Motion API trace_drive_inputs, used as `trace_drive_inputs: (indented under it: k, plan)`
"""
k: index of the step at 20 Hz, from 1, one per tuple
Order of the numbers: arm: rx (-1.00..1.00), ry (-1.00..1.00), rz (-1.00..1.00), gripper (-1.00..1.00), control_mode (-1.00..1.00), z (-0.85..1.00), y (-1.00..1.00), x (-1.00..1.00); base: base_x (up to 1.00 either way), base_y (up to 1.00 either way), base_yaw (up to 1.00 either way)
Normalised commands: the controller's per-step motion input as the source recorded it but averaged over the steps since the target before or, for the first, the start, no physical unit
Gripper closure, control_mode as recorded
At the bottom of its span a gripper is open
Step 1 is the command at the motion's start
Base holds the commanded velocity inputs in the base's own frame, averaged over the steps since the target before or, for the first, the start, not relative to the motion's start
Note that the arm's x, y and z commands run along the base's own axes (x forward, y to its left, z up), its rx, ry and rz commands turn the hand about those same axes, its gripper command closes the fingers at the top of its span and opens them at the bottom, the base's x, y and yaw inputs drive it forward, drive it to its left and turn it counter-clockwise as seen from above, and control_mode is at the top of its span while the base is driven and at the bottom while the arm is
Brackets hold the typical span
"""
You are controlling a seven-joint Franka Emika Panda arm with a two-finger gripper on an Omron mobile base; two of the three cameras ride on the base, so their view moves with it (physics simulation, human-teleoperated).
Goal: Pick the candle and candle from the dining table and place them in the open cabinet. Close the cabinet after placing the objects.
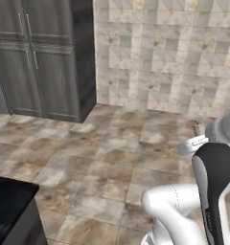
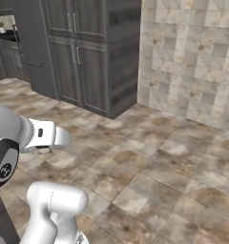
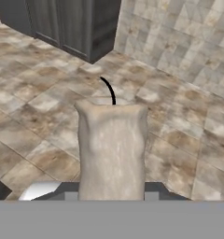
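While the base faces open floor, the tool (image 3: 112,196) is clamped on the candle (image 3: 112,149), which rises straight up from between the closed-in jaws in the hand view, its curved black wick at the top. The candle is therefore off the desk and carried in the air above the tiles; in the left base view a small beige tip (image 1: 198,128) pokes out beyond the wrist. It looks light and stiff, a waxy lump with a matte, slightly rough skin, so I judge it unlikely to slip but easy to dent or snap at the top. The hold is low on the body, which seems the sound place: squeezing near the wick end would risk denting it. A corner of the glossy black desk (image 1: 9,201) shows at the lower left of the left base view, well apart from the candle. The floor (image 2: 159,167) is mottled brown and beige stone tile, the wall (image 2: 192,57) similar pale tile, and a tall grey wood-grain cupboard (image 2: 88,57) with slim bar handles stands with its doors shut.
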Motion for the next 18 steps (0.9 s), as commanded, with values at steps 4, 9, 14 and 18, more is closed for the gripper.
trace_drive_inputs:
  k: [4, 9, 14, 18]
  plan:
    - [0.00, 0.00, 0.00, 1.00, 1.00, 0.00, 0.00, 0.00, 0.44, -0.15, 0.22]
    - [0.00, 0.00, 0.00, 1.00, 1.00, 0.00, 0.00, 0.00, 0.41, -0.15, 0.22]
    - [0.00, 0.00, 0.00, 1.00, 1.00, 0.00, 0.00, 0.00, 0.47, -0.12, 0.26]
    - [0.00, 0.00, 0.00, 1.00, 1.00, 0.00, 0.00, 0.00, 0.49, -0.12, 0.28]
